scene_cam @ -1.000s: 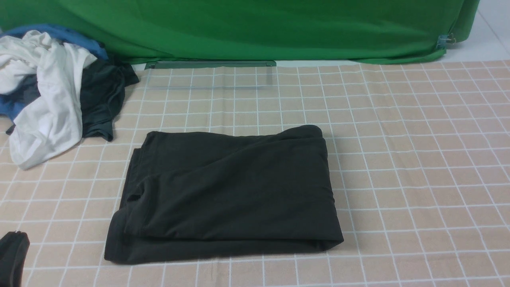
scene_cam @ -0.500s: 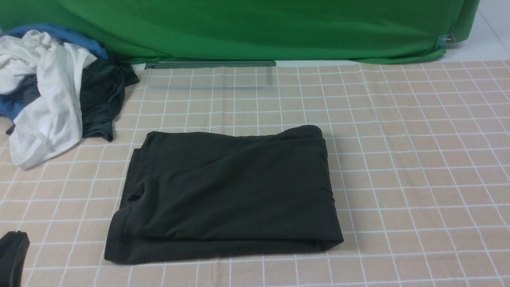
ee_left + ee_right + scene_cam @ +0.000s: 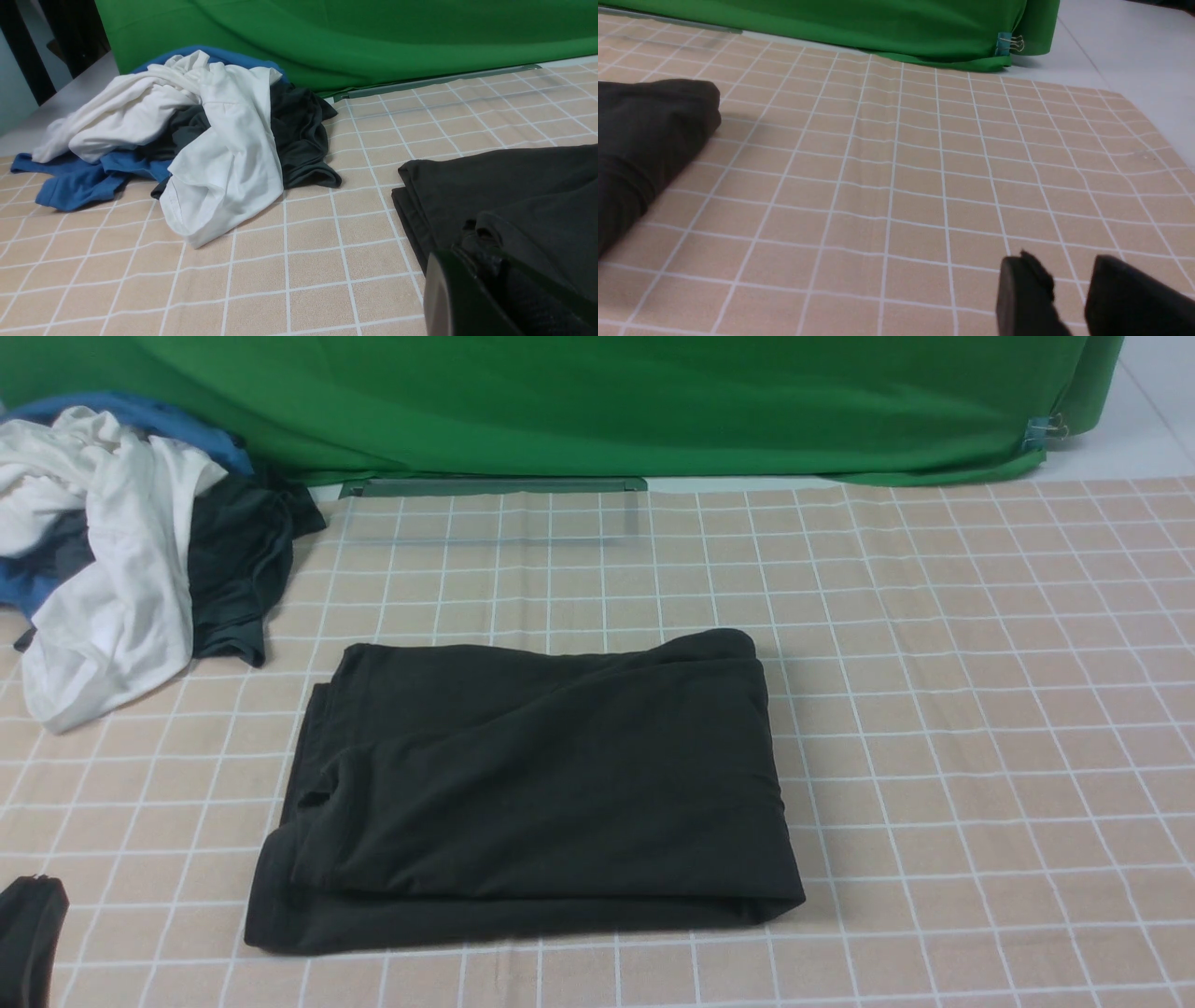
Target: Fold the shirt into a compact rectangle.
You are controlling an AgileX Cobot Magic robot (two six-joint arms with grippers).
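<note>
While both arms sit back near the robot's edge, the shirt (image 3: 532, 784) lies folded into a rough rectangle at centre of the tabletop (image 3: 980, 709), on a beige checked cloth w/ white grid lines. Long axis runs left-right across the front view; the rounded fold faces the robot's right, layered open edges face its left, where a small dark gap shows betw. layers. Top layer sits slightly askew over the lower one, so the near-left corner juts out.

Left end effector (image 3: 486, 298) shows only as a dark blurred shape at the wrist view's edge, just beside the shirt's left edge; pressed together, nothing in it. Right end effector (image 3: 1069, 294) hovers over bare cloth, well apart from the shirt's right fold, its two black fingers (image 3: 1020, 294) spread w/ a gap betw. them, nothing in it.

Far left: a clothes pile (image 3: 121, 551), white, blue & dark garments, apart from the shirt. Green backdrop (image 3: 597, 401) hangs behind, held by a binder clip (image 3: 1050, 427).
</note>
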